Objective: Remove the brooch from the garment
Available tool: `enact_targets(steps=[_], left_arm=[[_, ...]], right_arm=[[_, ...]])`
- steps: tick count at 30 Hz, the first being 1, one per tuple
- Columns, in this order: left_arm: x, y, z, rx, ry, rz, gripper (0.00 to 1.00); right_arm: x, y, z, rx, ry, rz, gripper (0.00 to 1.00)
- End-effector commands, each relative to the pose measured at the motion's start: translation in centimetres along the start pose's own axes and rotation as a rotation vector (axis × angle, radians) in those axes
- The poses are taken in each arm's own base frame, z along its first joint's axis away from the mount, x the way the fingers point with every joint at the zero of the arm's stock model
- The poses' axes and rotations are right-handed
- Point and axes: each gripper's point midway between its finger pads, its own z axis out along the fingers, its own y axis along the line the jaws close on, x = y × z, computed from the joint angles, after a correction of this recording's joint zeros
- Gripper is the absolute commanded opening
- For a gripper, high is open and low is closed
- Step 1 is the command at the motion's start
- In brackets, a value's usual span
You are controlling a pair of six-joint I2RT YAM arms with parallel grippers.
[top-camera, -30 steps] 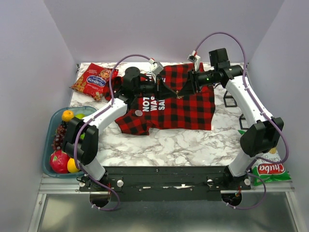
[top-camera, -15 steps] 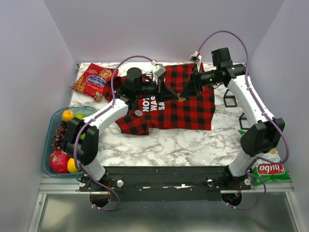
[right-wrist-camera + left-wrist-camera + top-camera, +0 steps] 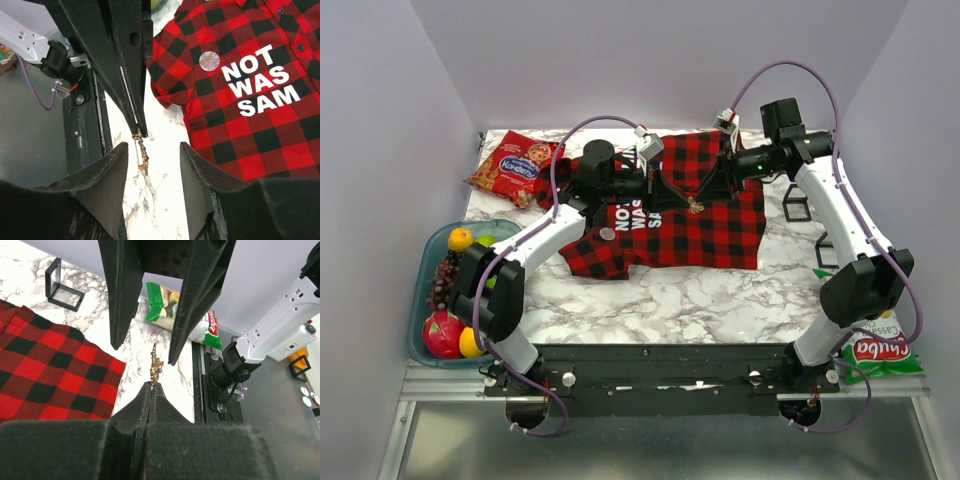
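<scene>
Item: we clamp a gold trinket [image 3: 156,365] in the left gripper [image 3: 151,386], right gripper [image 3: 154,146] splayed around it; that is the brooch, now off the garment [image 3: 260,130], so next, we judge, a handover to the right gripper.

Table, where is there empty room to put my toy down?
The bare marble strip between the shirt and the black base rail. Crowded: the back, where both arms meet over the shirt; the fruit tray fills the left edge.
</scene>
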Motion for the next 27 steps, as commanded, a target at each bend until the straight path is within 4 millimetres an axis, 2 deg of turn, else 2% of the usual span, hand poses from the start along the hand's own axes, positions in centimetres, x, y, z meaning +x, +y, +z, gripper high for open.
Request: enact_targets(steps=[1, 4, 17, 23, 26, 27], left_arm=[[-1.2, -1.4, 0.0, 0.042, -0.005, 0.048, 0.00], [-1.2, -1.4, 0.0, 0.042, -0.005, 0.050, 0.00], [-1.2, -1.2, 0.1, 0.038, -0.008, 0.050, 0.00], [-1.2, -1.0, 0.1, 0.029, -0.010, 0.047, 0.00], [-1.2, -0.5, 0.0, 0.013, -0.012, 0.045, 0.00], [-1.2, -0.4, 0.0, 0.008, -0.011, 0.041, 0.00]], right_arm=[[0.5, -0.1, -0.3, 0.020, 0.016, 0.000, 0.46], [0.4, -0.2, -0.2, 0.017, 0.014, 0.006, 0.38], [1.3, -0.7, 0.1, 0.021, 0.033, 0.039, 0.37], [1.5, -0.4, 0.3, -0.007, 0.033, 0.047, 0.19], [1.9, -0.2, 0.3, -0.019, 0.040, 0.047, 0.01], [2.0, -0.3, 0.3, -0.013, 0.044, 0.051, 0.01]])
